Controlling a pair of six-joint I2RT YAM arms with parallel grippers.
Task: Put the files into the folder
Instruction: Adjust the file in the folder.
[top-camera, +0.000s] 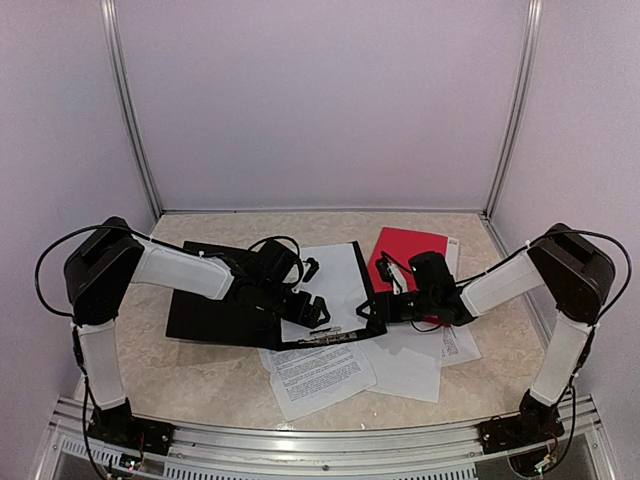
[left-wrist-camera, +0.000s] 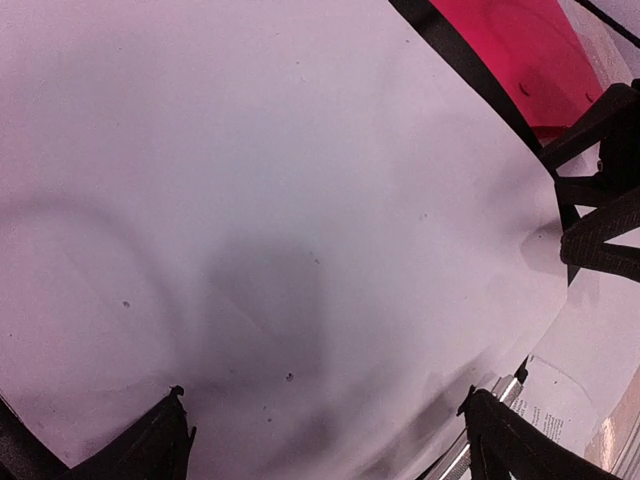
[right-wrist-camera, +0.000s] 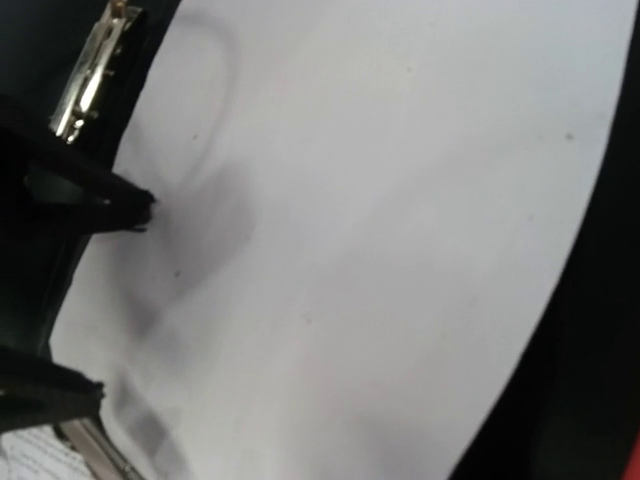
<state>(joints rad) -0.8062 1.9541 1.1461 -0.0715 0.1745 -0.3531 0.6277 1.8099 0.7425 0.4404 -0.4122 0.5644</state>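
The left gripper (top-camera: 312, 312) hangs with its jaws wide apart and nothing between them. Directly under it is a blank sheet (left-wrist-camera: 300, 200), which fills nearly all of its wrist view and lies on the right half of the open black folder (top-camera: 215, 310). The right gripper (top-camera: 383, 305) stands just beside the left one, at the right edge of that same sheet. Its fingers (right-wrist-camera: 110, 200) are about half apart and I see nothing pinched between them. The folder's metal clip (right-wrist-camera: 95, 60) runs just beside those fingers. Behind the right gripper lies a red cover (top-camera: 405, 250), touching the folder's black edge. The printed sheets (top-camera: 320, 375) lie loose on the table (top-camera: 200, 385) on the near side of both grippers. One pokes out from under the folder's near edge, and others are spread below the right gripper.
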